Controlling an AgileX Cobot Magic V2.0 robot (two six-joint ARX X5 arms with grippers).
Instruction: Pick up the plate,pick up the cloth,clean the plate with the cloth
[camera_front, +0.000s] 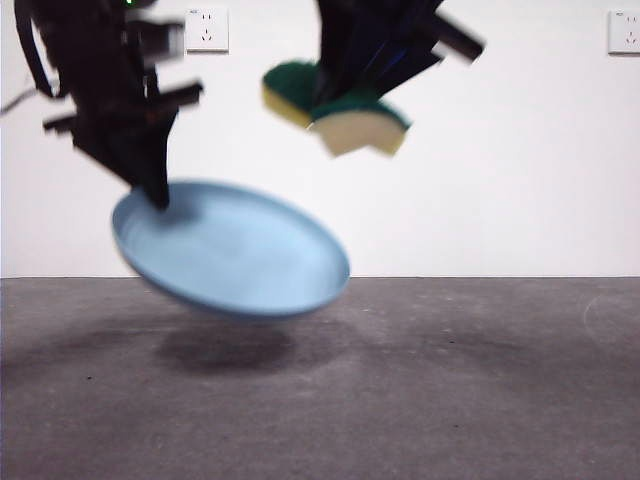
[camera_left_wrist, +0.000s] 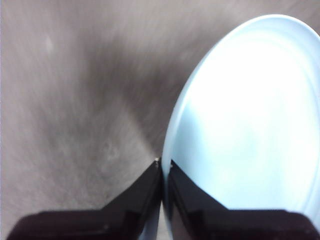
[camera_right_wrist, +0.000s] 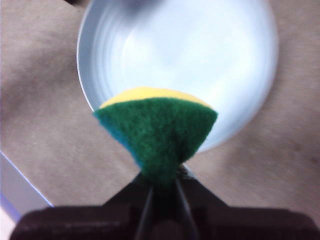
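Above table: plate (tilted) — sponge higher.

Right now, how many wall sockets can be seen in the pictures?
2. One wall socket is on the white wall at upper left, between the two arms; the other is at the upper right edge, partly cut off.

Plate: smooth matte plastic look. Cloth: yellow foam, fuzzy green scouring layer. Worktop: dull grey, finely grained.
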